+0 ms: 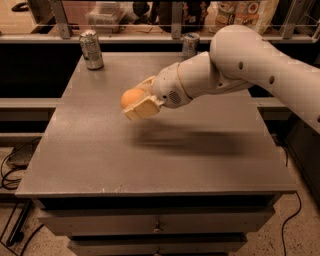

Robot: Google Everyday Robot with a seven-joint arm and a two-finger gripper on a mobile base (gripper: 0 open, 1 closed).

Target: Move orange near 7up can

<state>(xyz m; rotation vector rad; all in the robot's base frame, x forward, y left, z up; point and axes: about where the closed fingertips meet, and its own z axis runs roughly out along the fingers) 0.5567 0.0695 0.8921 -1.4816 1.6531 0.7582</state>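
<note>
1. Two cans stand at the back edge of the grey table [95,155]: the stout 7up can [91,49] at the back left corner, and a slimmer can [190,44] further right, near the middle of that edge.
2. The gripper [136,101] hangs above the middle of the table, a little left of centre, with its pale fingers [142,107] pinching the orange [130,96] between them.
3. The orange is off the table top; a dark shadow [190,142] lies on the surface below and to the right of it.
4. The orange is well apart from the 7up can, which stands behind it and to its left. Bare table top lies between the two.
5. The thick white arm [240,60] comes in from the right and crosses over the back right part of the table. Its wrist hides the lower part of the slimmer can.
6. Behind the table runs a low shelf with metal posts [60,17], and printed bags [240,11] sit beyond it.
7. A drawer front [157,222] shows under the table top, and dark cables [10,170] lie on the floor at the left.
</note>
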